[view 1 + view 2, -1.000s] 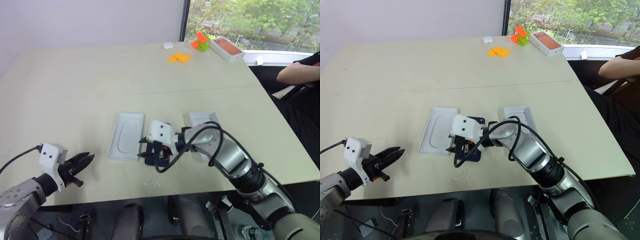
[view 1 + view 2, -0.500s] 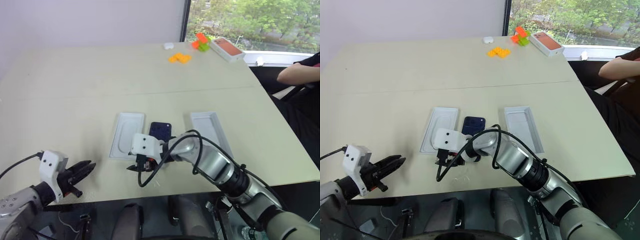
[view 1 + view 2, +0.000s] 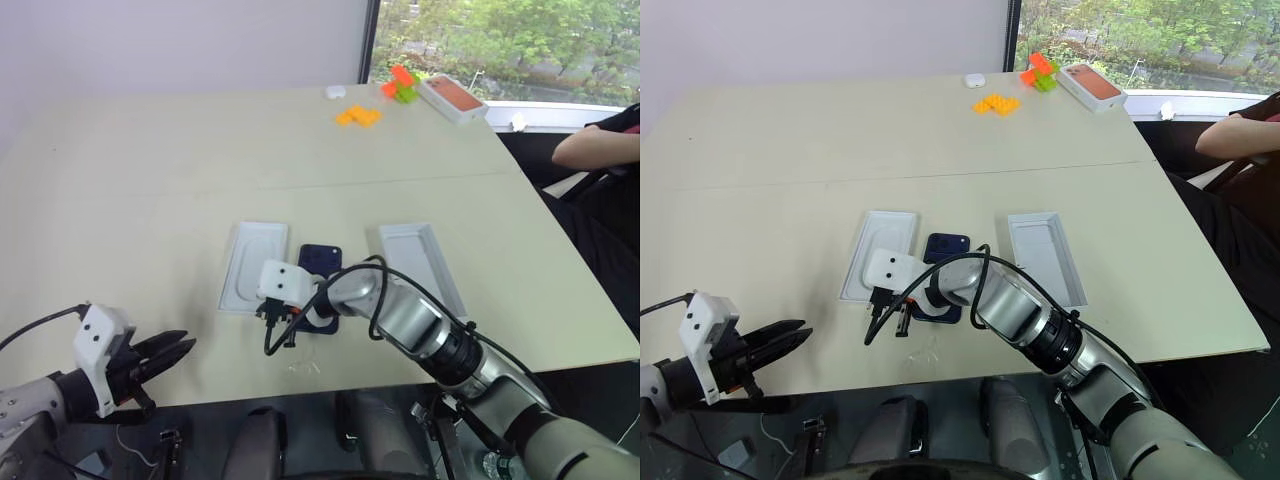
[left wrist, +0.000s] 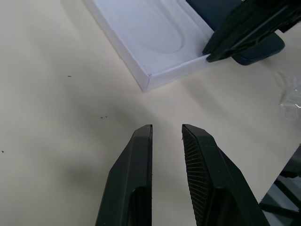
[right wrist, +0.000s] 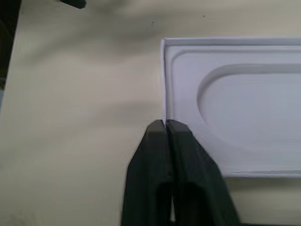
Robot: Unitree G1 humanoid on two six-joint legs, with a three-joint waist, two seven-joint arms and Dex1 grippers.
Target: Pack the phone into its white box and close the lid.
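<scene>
The dark navy phone [image 3: 323, 259] lies flat on the table between two shallow white trays, both open side up. The left tray [image 3: 250, 262] has an oval recess. The right tray [image 3: 420, 262] is plain and pale inside. I cannot tell which of them is the white box and which the lid. My right gripper [image 3: 278, 321] is shut on the left tray's thin wall, its tips at the near corner beside the phone's near end [image 4: 259, 47]. My left gripper [image 3: 176, 352] hovers by the table's front edge, left of the trays, narrowly open with nothing between its fingers [image 4: 141, 141].
A scrap of clear film [image 3: 305, 367] lies near the front edge. At the far side sit an orange-red-topped box [image 3: 452, 96], orange blocks [image 3: 358, 116] and an orange and green piece [image 3: 402, 86]. A person's arm [image 3: 598, 143] rests beyond the table's right side.
My right gripper has moved left, from over the phone's near end to the left tray's corner, and has closed its fingers. My left gripper has drawn back a little toward the table's front edge.
</scene>
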